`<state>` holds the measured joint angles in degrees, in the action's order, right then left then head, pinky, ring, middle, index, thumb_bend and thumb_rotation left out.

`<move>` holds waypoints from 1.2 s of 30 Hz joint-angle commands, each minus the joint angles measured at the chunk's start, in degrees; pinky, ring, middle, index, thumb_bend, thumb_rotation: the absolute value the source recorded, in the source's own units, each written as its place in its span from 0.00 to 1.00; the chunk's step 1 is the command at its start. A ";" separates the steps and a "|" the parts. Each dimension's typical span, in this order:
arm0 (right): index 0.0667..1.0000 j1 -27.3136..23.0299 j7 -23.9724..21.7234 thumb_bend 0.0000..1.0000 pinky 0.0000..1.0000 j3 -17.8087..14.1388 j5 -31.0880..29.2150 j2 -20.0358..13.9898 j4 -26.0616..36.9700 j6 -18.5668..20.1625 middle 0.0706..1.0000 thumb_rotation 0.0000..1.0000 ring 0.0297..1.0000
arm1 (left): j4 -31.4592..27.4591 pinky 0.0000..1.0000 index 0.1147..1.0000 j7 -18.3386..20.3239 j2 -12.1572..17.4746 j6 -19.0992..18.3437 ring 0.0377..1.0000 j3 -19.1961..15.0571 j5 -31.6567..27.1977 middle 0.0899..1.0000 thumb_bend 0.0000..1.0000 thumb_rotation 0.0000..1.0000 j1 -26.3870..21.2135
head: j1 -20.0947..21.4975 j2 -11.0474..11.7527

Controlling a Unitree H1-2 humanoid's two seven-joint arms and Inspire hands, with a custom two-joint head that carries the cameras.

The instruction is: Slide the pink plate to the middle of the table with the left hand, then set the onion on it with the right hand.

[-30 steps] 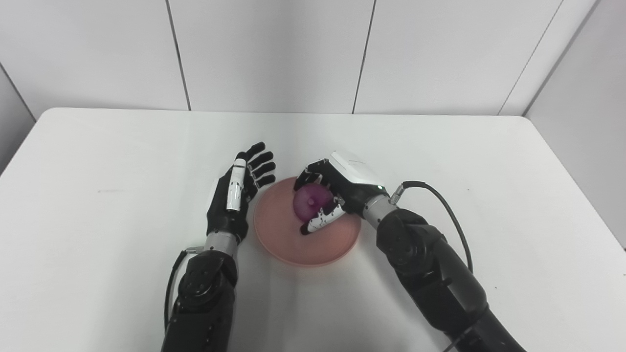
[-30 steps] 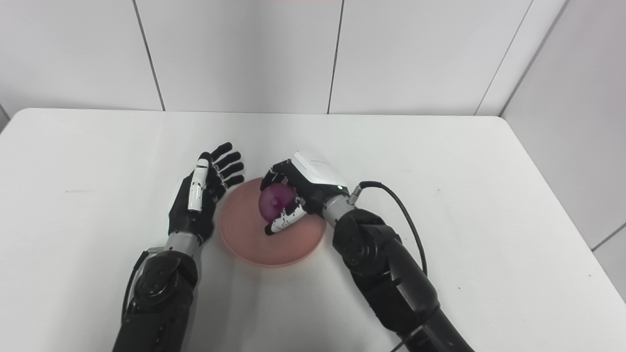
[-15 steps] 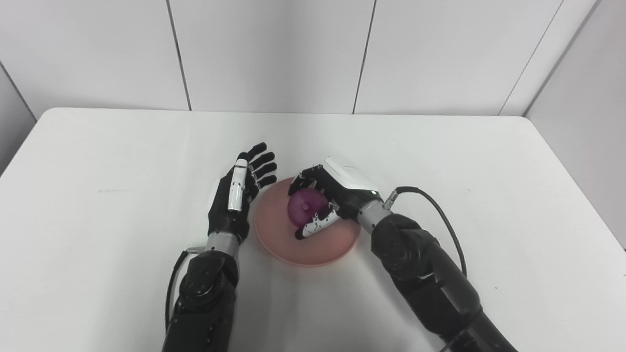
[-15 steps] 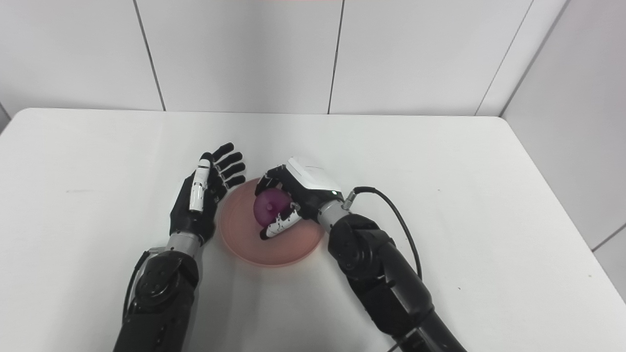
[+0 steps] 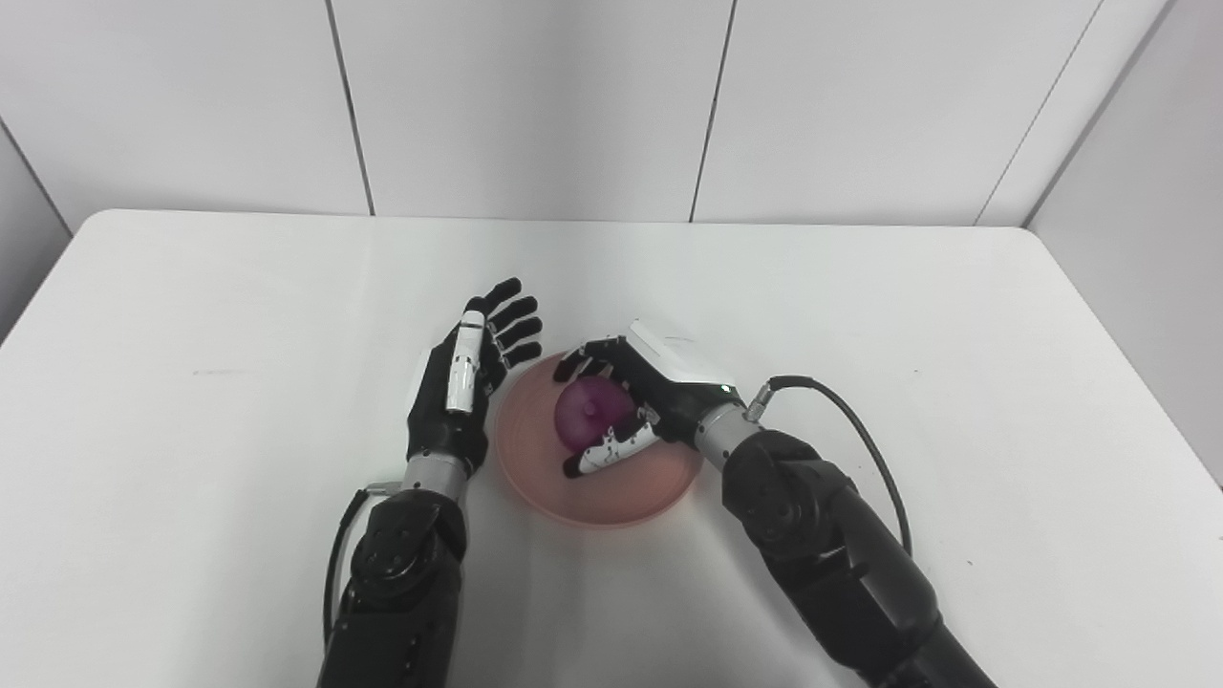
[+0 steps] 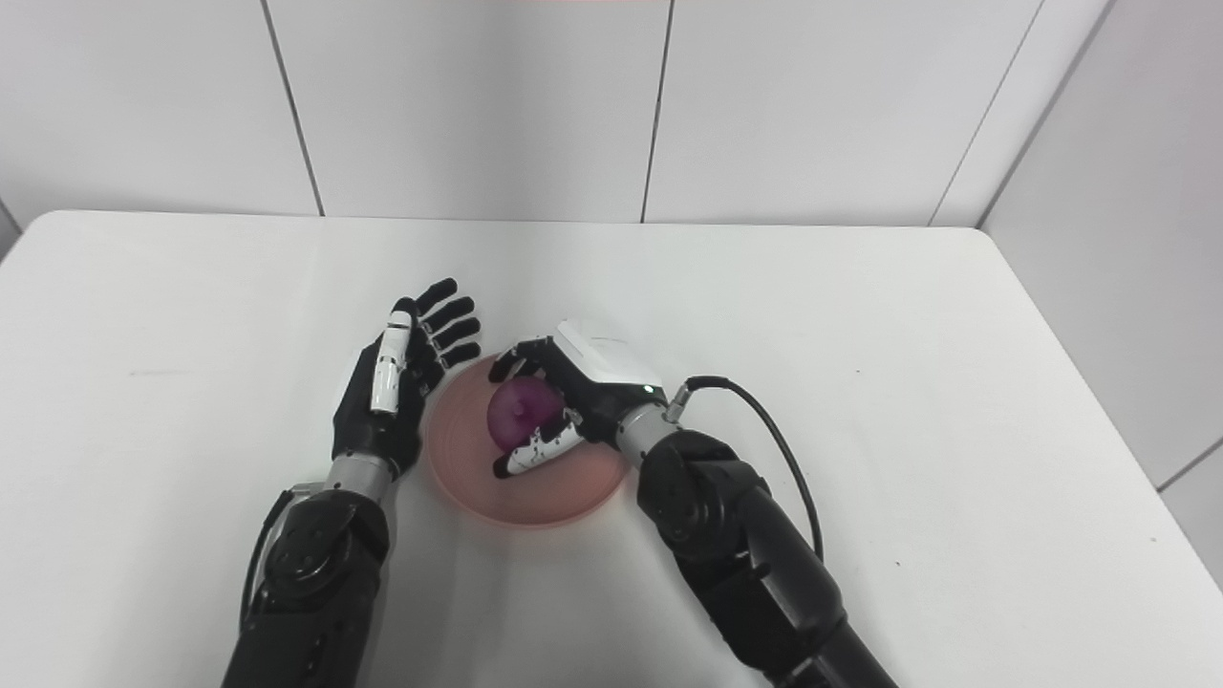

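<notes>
Onion held over the plate.
My right hand (image 5: 642,401) wraps its fingers around the onion (image 5: 590,423), low over the pink plate (image 5: 611,497); my left hand (image 5: 468,382) stands spread, just left of the plate's rim.

White table (image 5: 191,315), seemingly panelled walls (image 5: 525,96)

Left black robotic hand (image 5: 465,377) held edge-up, fingers spread and straight, pointing away, holding nothing; black forearm enters from bottom left. Right black robotic hand with white back plate (image 5: 638,401) palm facing left, fingers and thumb curled around a round purple onion (image 5: 590,417); arm bent in from bottom right.
</notes>
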<state>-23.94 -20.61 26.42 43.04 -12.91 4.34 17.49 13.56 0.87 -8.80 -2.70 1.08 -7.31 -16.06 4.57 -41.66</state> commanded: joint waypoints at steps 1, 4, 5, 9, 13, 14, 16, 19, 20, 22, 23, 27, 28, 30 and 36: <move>0.75 -0.84 -1.20 1.00 0.57 -0.34 0.07 -0.03 2.02 1.23 0.71 0.31 0.66 | 0.38 0.74 0.75 -0.50 -0.52 -0.87 0.77 0.01 0.34 0.77 0.38 1.00 0.44 | -0.06 -0.03; 0.78 -0.67 -2.47 1.00 0.61 -0.39 0.35 -0.35 2.83 0.99 0.74 0.34 0.69 | 0.35 0.74 0.75 -0.41 -0.50 -0.82 0.77 0.06 0.31 0.77 0.38 1.00 0.48 | -0.04 -0.13; 0.78 -0.63 -2.78 1.00 0.61 -0.38 0.47 -0.45 3.01 0.93 0.74 0.35 0.69 | 0.27 0.74 0.75 -0.42 -0.49 -0.91 0.77 0.10 0.37 0.77 0.38 1.00 0.48 | -0.02 -0.14; 0.81 -0.34 -3.50 1.00 0.64 -0.33 0.91 -1.02 3.54 0.32 0.77 0.38 0.72 | 0.12 0.74 0.75 -0.38 -0.58 -1.19 0.78 -0.06 0.04 0.77 0.37 1.00 0.49 | -0.02 -0.13; 0.85 0.01 -4.48 1.00 0.70 -0.29 1.38 -1.79 4.25 0.32 0.81 0.42 0.78 | -0.01 0.74 0.75 -0.60 -0.68 -1.19 0.77 -0.12 0.11 0.77 0.38 1.00 0.58 | 0.02 -0.14; 0.85 0.09 -4.54 1.00 0.71 -0.31 1.49 -1.91 4.40 0.29 0.82 0.43 0.80 | -0.05 0.74 0.75 -0.60 -0.68 -1.17 0.77 -0.12 0.11 0.77 0.37 1.00 0.61 | 0.00 -0.15; 0.87 0.22 -4.40 1.00 0.77 -0.32 1.80 -2.15 4.62 -0.07 0.85 0.44 0.83 | 0.19 0.74 0.75 -0.53 -0.68 -0.97 0.77 -0.23 -0.06 0.77 0.37 1.00 0.59 | 0.02 -0.17; 0.89 0.61 -3.44 1.00 0.85 -0.59 2.09 -2.35 5.11 -1.02 0.88 0.47 0.86 | 0.33 0.74 0.75 -0.63 -0.65 -0.96 0.77 -0.29 0.00 0.76 0.37 1.00 0.56 | 0.07 -0.21; 0.90 0.79 -3.09 1.00 0.87 -0.80 1.98 -2.37 5.36 -1.28 0.89 0.47 0.87 | 0.19 0.74 0.75 -0.62 -0.65 -1.17 0.77 -0.29 -0.03 0.76 0.37 1.00 0.58 | 0.08 -0.21; 0.92 1.11 -2.42 1.00 0.88 -1.17 1.71 -2.40 5.68 -1.76 0.90 0.47 0.89 | 0.06 0.74 0.75 -0.55 -0.59 -1.35 0.77 -0.26 -0.04 0.77 0.37 1.00 0.61 | 0.15 -0.22; 0.92 1.25 -2.07 1.00 0.88 -1.33 1.58 -2.42 5.77 -2.00 0.91 0.48 0.89 | 0.04 0.74 0.75 -0.51 -0.56 -1.36 0.77 -0.23 -0.01 0.77 0.38 1.00 0.62 | 0.15 -0.22; 0.94 2.16 -0.13 1.00 0.89 -2.86 -0.08 -2.42 6.74 -3.90 0.93 0.52 0.90 | 0.06 0.75 0.75 -0.58 -0.57 -1.29 0.78 -0.14 0.17 0.77 0.38 1.00 0.59 | 0.22 -0.21; 0.95 2.41 0.41 1.00 0.89 -3.33 -0.55 -2.40 6.97 -4.37 0.93 0.52 0.90 | 0.02 0.75 0.75 -0.66 -0.63 -1.26 0.78 -0.16 0.19 0.77 0.38 1.00 0.62 | 0.25 -0.25; 0.95 2.83 1.14 1.00 0.89 -4.21 -1.40 -2.38 7.69 -4.80 0.94 0.54 0.91 | -0.09 0.74 0.75 -0.93 -0.69 -1.23 0.78 -0.11 0.48 0.77 0.38 1.00 0.69 | 0.29 -0.26; 0.96 3.60 2.71 1.00 0.81 -6.43 -3.48 -2.11 9.12 -5.28 0.93 0.56 0.90 | 0.23 0.75 0.75 -0.82 -0.66 -1.01 0.78 -0.18 0.25 0.77 0.38 1.00 0.63 | 0.26 -0.24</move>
<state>-19.01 -19.42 20.94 40.08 -15.00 11.32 14.96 13.25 0.74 -8.83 -2.84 1.05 -7.32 -15.86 4.83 -41.84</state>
